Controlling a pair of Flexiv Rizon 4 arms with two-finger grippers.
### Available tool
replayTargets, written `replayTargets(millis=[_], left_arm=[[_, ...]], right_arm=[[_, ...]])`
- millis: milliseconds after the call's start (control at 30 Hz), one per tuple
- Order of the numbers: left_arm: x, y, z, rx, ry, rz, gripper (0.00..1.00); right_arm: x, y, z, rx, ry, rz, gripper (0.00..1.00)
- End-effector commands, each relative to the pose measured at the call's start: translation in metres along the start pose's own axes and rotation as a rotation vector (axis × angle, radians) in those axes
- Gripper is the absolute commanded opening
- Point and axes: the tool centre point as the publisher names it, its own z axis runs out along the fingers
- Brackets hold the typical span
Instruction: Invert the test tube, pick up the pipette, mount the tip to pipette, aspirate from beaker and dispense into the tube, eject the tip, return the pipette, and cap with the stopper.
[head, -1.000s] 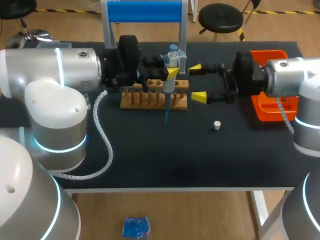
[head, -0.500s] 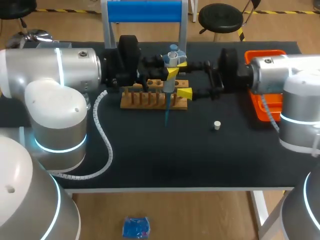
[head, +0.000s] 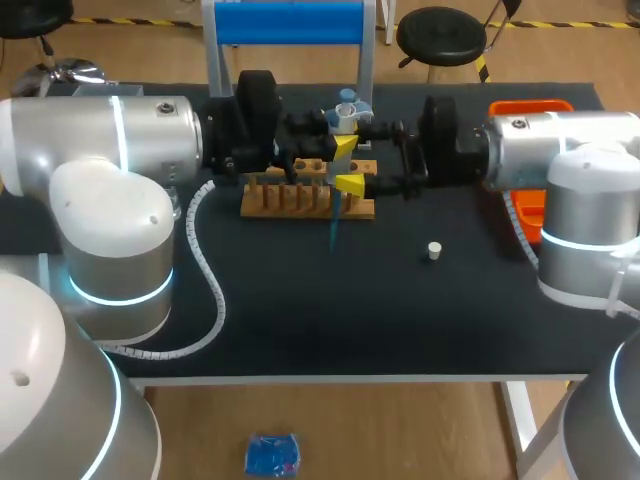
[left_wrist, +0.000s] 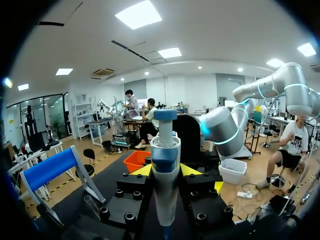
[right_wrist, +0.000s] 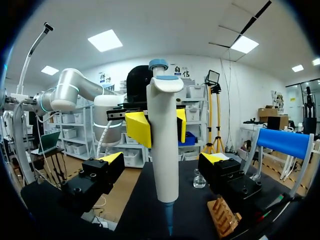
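Observation:
My left gripper (head: 340, 140) is shut on the white pipette (head: 343, 125) and holds it upright over the wooden rack (head: 300, 198). A blue tip (head: 333, 228) is mounted on the pipette's lower end. In the left wrist view the pipette (left_wrist: 164, 185) stands between the left gripper's (left_wrist: 165, 171) yellow tips. My right gripper (head: 353, 156) comes in from the right and is open, one finger on each side of the pipette body. In the right wrist view the pipette (right_wrist: 165, 145) stands between the right gripper's (right_wrist: 161, 159) spread fingers, apart from both. The white stopper (head: 434, 250) lies on the table.
The wooden rack (right_wrist: 225, 215) lies low beside my right gripper. An orange tray (head: 528, 205) sits at the right behind my right arm. A blue-topped stand (head: 290, 22) rises at the back. A small glass vessel (right_wrist: 199, 179) stands on the table past the pipette.
My right arm has moved left, bringing its open fingers from beside the rack to either side of the pipette. The left arm and the pipette have stayed still.

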Motion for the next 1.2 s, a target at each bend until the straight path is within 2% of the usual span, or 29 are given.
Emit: replayTargets(millis=[33,567,633,667,733,833,1067,1167,1200], left_arm=[[0.0,-0.001,-0.001,-0.001,0.002,-0.001,0.0],[0.0,-0.001,-0.001,-0.001,0.002,-0.001,0.0],[0.0,-0.001,-0.001,-0.001,0.002,-0.001,0.0],[0.0,-0.001,-0.001,-0.001,0.002,-0.001,0.0],[0.0,-0.001,-0.001,-0.001,0.002,-0.001,0.0],[0.0,-0.001,-0.001,-0.001,0.002,-0.001,0.0],[0.0,-0.001,-0.001,-0.001,0.002,-0.001,0.0],[0.0,-0.001,-0.001,-0.001,0.002,-0.001,0.0],[0.0,-0.001,-0.001,-0.001,0.002,-0.001,0.0]], right_arm=[[-0.001,0.001,0.008,-0.005,-0.013,-0.006,1.0],[-0.012,0.004,0.018,-0.007,-0.028,-0.016,1.0],[-0.013,0.005,0.018,-0.007,-0.029,-0.017,0.94],[-0.013,0.005,0.017,-0.007,-0.03,-0.017,0.85],[-0.013,0.005,0.016,-0.009,-0.03,-0.018,0.49],[-0.013,0.005,0.015,-0.01,-0.03,-0.016,0.39],[-0.013,0.004,0.011,-0.022,-0.027,-0.005,0.33],[-0.014,0.003,0.01,-0.03,-0.027,0.001,0.27],[-0.014,0.003,0.009,-0.032,-0.027,0.002,0.21]])
